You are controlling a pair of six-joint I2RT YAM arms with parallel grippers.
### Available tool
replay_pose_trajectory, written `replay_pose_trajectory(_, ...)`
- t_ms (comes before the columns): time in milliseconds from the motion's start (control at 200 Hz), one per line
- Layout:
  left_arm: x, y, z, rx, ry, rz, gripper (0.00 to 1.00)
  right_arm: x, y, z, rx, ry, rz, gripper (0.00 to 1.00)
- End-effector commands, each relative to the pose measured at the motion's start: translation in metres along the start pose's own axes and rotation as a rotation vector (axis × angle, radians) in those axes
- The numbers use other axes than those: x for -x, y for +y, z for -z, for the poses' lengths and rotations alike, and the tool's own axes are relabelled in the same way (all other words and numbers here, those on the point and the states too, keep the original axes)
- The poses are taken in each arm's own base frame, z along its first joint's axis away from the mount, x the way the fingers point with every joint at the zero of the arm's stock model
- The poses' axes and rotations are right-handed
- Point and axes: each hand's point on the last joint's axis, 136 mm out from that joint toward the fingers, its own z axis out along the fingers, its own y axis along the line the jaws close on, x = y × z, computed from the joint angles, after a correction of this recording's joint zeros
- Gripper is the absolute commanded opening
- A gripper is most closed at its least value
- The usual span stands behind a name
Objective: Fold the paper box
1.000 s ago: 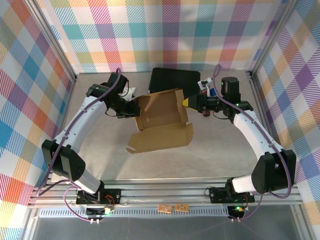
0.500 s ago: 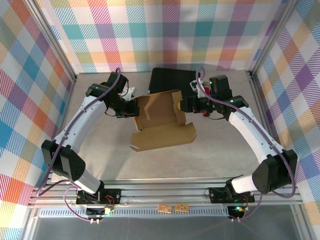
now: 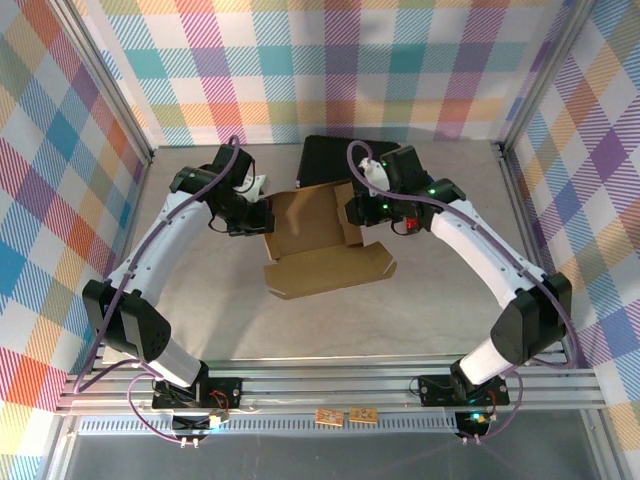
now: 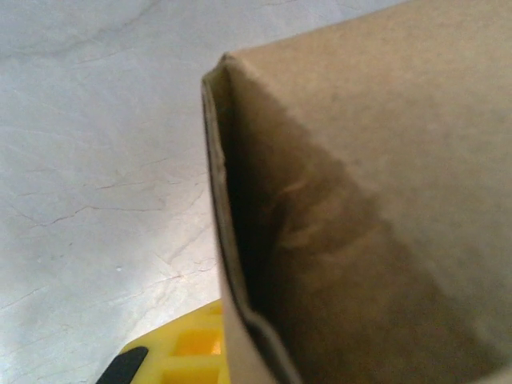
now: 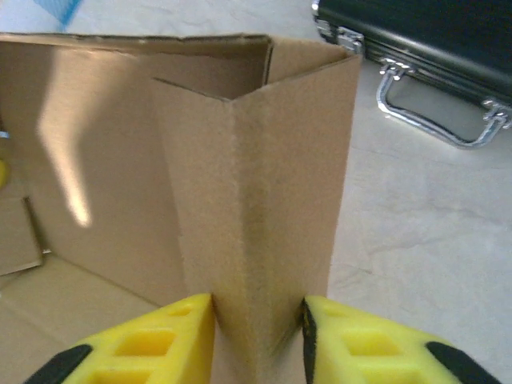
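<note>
- The left gripper [image 3: 262, 216] sits at the box's left end, left of the table's [image 3: 200, 300] middle. It is closed narrowly on the upright left wall.
- In the left wrist view, one yellow finger [image 4: 180, 356] lies against the edge of that wall, and the other is hidden behind the cardboard. The pale table top [image 4: 96, 120] lies beyond.
- The box [image 3: 320, 235] is held up over mid-table between the two grippers, just in front of the case. It is partly folded. Its back panel and left and right end walls stand up, and a long front flap is open, reaching toward the arm bases.
- The right gripper [image 3: 352, 212] is at the box's right end. In its wrist view, the gripper [image 5: 258, 308] is pinched on a standing, creased wall of the box [image 5: 104, 160], with a yellow finger [image 5: 152, 344] touching each face of the cardboard.
- The black case [image 3: 340, 155] lies flat at the far side, beyond the box's back edge.
- In the right wrist view the case [image 5: 432, 32] sits beyond the right wall, and its chrome handle [image 5: 440, 112] points toward the box.
</note>
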Motion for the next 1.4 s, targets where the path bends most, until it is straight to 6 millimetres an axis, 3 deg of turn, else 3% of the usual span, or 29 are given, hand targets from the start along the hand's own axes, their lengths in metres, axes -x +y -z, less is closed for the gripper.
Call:
replay_pose_trajectory(0,0.006,-0.024,0.015,-0.097,-0.039,-0.047,0.0,-0.002,0.007,-0.01,-0.066,0.031,0.07,0.3)
replay_pose_trajectory(105,0.007,-0.023,0.015,-0.094,-0.04,-0.049,0.0,-0.002,0.006,-0.017,-0.124,0.051,0.093,0.22)
replay_pose_trajectory(265,0.007,-0.022,0.014,-0.09,-0.039,-0.05,0.0,0.002,0.003,-0.019,-0.21,0.043,0.114,0.0)
replay_pose_trajectory(560,0.008,-0.024,0.013,-0.094,-0.036,-0.053,0.0,0.006,-0.001,-0.022,-0.245,0.029,0.113,0.0)
replay_pose_trajectory(780,0.008,-0.024,0.012,-0.093,-0.036,-0.055,0.0,0.008,-0.003,-0.032,-0.253,0.046,0.106,0.13)
replay_pose_trajectory(1145,0.007,-0.024,0.013,-0.088,-0.037,-0.06,0.0,0.008,-0.008,-0.047,-0.268,0.078,0.111,0.25)
replay_pose_trajectory(1325,0.007,-0.023,0.013,-0.085,-0.033,-0.059,0.0,0.007,-0.015,-0.045,-0.295,0.077,0.105,0.25)
replay_pose_trajectory(1395,0.007,-0.023,0.013,-0.085,-0.034,-0.06,0.0,0.007,-0.017,-0.045,-0.305,0.074,0.105,0.16)
